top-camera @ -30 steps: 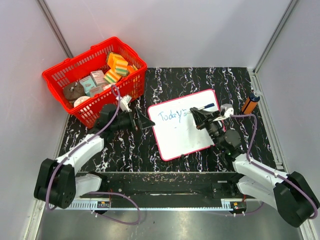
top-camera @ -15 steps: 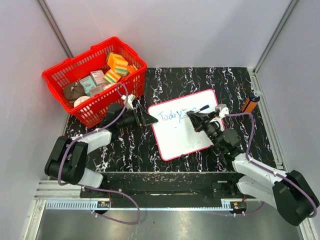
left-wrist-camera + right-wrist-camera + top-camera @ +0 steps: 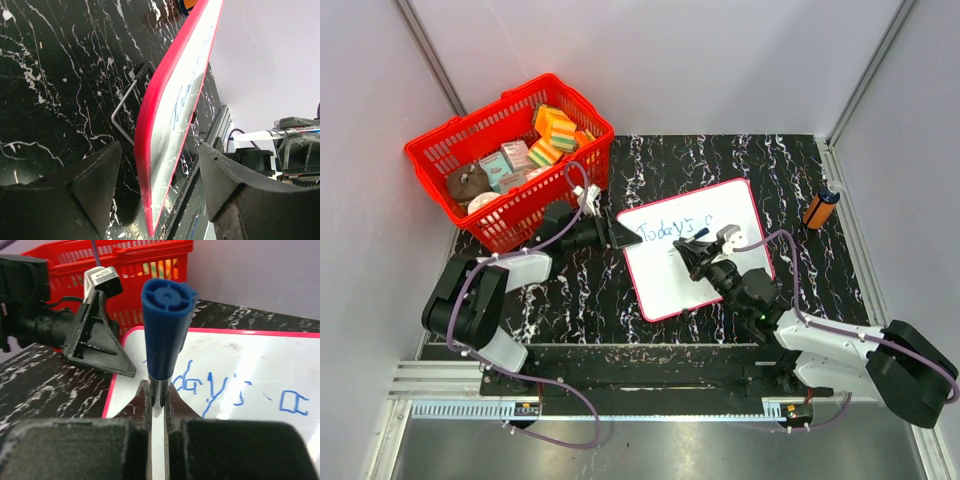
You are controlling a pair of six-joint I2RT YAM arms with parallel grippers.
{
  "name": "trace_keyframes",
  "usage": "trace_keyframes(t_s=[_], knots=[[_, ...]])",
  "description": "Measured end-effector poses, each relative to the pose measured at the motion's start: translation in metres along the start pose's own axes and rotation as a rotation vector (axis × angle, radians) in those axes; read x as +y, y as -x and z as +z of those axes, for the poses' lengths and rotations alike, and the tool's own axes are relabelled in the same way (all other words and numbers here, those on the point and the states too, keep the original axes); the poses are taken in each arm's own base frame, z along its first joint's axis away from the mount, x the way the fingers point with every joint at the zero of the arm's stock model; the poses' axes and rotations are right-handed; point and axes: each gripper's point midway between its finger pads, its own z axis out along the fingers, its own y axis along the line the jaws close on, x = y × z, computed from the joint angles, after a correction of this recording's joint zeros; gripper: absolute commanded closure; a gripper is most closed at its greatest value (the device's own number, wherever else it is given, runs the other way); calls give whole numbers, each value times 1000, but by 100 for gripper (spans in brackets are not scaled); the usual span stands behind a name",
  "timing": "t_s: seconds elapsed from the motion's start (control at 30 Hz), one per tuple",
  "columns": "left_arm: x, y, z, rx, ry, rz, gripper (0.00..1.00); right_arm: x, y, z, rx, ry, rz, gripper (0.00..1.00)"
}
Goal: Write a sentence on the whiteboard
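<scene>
**Top view.** The whiteboard (image 3: 705,280) lies askew on the black marbled table (image 3: 570,300), right of its middle and about midway between the back edge and the front. The sentence (image 3: 665,232), in blue, runs along the board's far-left part and reads "Today's" plus a further mark. The left gripper (image 3: 617,236) sits at the board's left edge. The right gripper (image 3: 698,248) hangs over the board's middle with a marker (image 3: 720,235). A red basket (image 3: 440,150) full of packets stands at the table's back-left corner. An orange cylinder (image 3: 820,208) lies near the right edge.

**Left wrist.** The board (image 3: 202,45) is seen edge-on, its red rim running between the two fingers (image 3: 95,175). The left gripper (image 3: 159,162) has its jaws apart, one on each side of the rim, with a gap showing on both sides. A bent metal wire (image 3: 125,105) lies on the table (image 3: 50,75) just beside the rim. Faint blue strokes of the sentence (image 3: 181,97) show on the white face.

**Right wrist.** The right gripper (image 3: 157,402) has its jaws clamped on the marker (image 3: 165,335), the blue butt end facing the camera. Beyond it lies the board (image 3: 260,355) with the sentence (image 3: 235,392). The left gripper (image 3: 100,340) is at the board's far-left edge, and the basket (image 3: 115,260) stands behind.
</scene>
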Motion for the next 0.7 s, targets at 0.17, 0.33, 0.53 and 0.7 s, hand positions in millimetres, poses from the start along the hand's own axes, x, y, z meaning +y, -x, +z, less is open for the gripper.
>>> trace_keyframes(t_s=[0.17, 0.33, 0.53, 0.7], knots=[[-6, 4, 14, 19, -27, 20, 62, -9, -3, 2, -12, -69, -64, 100], [-10, 1, 23, 56, -59, 26, 98, -19, -9, 2, -13, -116, -108, 100], [-42, 13, 28, 77, -155, 65, 100, -22, -8, 0, -38, -129, -132, 100], [-38, 12, 28, 89, -135, 61, 100, -23, -7, -4, -49, -128, -144, 100]])
